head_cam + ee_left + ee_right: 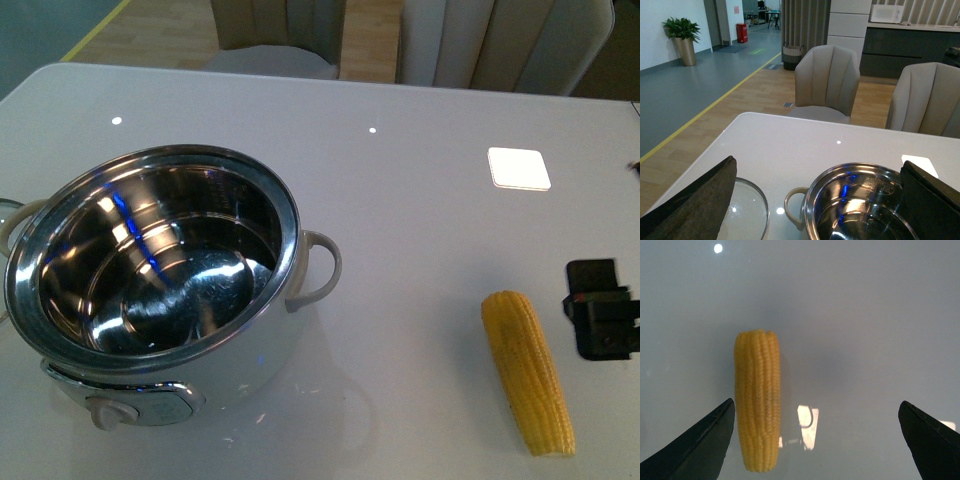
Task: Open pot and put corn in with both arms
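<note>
Corn cob (757, 415): lies flat on the white table (420, 250), outside the pot. It sits within the span of the right gripper (816, 401), far off centre. It is well below both fingers (695, 450). Neither finger touches it. The right fingers are spread wide and grasp nothing. In the front view only a black part of this gripper shows, near the cob's far end.

Electric pot (150, 270): uncovered, steel interior exposed, nothing seen inside. It stands well apart from the cob. The left gripper (817, 160) has its fingers (690, 210) spread wide and released, nothing held. The pot's mouth lies between them, nearer one finger. A glass lid (747, 210) lies flat on the table beside the pot's loop handle, partly hidden behind the other finger.

White square tile (519, 168): on the table beyond the cob, apart from it.
</note>
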Robot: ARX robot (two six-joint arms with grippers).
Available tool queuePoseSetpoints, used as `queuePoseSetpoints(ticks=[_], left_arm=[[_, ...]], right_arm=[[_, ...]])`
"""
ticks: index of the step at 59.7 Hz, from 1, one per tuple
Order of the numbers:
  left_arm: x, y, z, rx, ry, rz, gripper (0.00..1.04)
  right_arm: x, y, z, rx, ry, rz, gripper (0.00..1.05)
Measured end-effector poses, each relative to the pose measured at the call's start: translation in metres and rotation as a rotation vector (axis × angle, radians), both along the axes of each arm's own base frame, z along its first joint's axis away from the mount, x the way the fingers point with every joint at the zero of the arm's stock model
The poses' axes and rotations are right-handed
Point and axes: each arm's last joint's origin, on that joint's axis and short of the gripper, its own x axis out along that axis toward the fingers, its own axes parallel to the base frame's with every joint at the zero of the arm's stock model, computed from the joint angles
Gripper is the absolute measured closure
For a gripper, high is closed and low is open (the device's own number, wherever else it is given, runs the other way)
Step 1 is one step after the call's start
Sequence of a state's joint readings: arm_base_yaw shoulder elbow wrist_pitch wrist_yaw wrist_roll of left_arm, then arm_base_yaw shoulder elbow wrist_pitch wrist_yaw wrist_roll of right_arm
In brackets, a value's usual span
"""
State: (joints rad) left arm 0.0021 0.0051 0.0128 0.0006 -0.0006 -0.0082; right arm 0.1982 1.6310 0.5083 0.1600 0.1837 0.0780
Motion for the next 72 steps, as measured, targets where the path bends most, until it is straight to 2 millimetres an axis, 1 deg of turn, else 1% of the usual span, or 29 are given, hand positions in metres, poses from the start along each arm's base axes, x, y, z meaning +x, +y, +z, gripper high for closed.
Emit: queuePoseSetpoints(ticks=[5,6,13,23,36,38,47,52,58,67,72], left_arm=[[0.000,0.000,0.000,0.000,0.000,0.000,0.07],[0.000,0.000,0.000,0.000,0.000,0.000,0.07],[0.000,0.000,0.000,0.000,0.000,0.000,0.07],[0.000,0.000,0.000,0.000,0.000,0.000,0.07],[0.000,0.000,0.000,0.000,0.000,0.000,0.07],[0.000,0.000,0.000,0.000,0.000,0.000,0.07],[0.000,0.000,0.000,0.000,0.000,0.000,0.07],[0.000,0.000,0.000,0.000,0.000,0.000,0.07],[0.000,0.000,0.000,0.000,0.000,0.000,0.07],[0.000,0.000,0.000,0.000,0.000,0.000,0.07],[0.000,0.000,0.000,0.000,0.000,0.000,0.07]], right_arm=[[0.005,0.004,-0.022,0.007,0.066,0.022,0.09],[0.005,0.006,-0.031,0.005,0.094,0.034,0.09],[0.001,0.013,-0.054,-0.029,0.165,0.089,0.09],[0.009,0.021,-0.063,-0.026,0.177,0.135,0.09],[0.018,0.028,-0.086,-0.039,0.244,0.173,0.09],[0.020,0.029,-0.089,-0.041,0.252,0.176,0.10],[0.022,0.032,-0.100,-0.046,0.292,0.185,0.33],[0.021,0.032,-0.100,-0.041,0.301,0.188,0.47],[0.021,0.031,-0.098,-0.033,0.299,0.182,0.61],[0.022,0.028,-0.089,-0.003,0.274,0.161,0.74],[0.022,0.029,-0.074,0.040,0.233,0.154,0.79]])
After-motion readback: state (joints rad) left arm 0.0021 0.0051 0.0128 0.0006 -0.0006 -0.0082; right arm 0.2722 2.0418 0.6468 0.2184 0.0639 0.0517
